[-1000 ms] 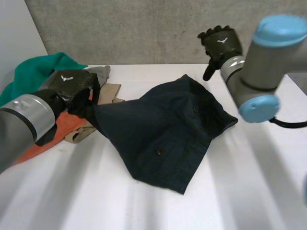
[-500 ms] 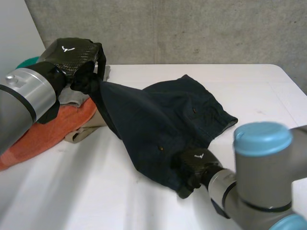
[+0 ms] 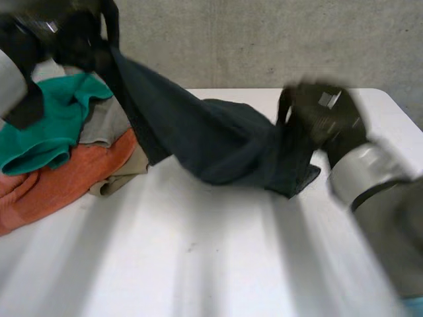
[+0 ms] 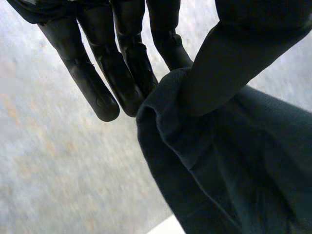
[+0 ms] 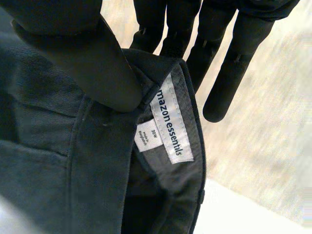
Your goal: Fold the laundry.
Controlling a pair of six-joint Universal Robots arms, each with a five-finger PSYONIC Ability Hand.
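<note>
Left hand (image 3: pixel 69 30) pinches raised end of dark garment (image 3: pixel 211 142); right hand (image 3: pixel 324 115) pinches waistband by label. Garment spans between, over white table (image 3: pixel 198 264). Teal, orange, beige laundry heap (image 3: pixel 59 165) below left hand

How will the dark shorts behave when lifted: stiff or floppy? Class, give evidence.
Probably floppy: the dark shorts sag between the left hand and right hand. Likely light, since thumb pinches hold them. The waistband seems firmer, keeping its edge.

the white table (image 3: pixel 198 264) bears a heap of orange, teal and beige clothes (image 3: pixel 66 175) at its left.
</note>
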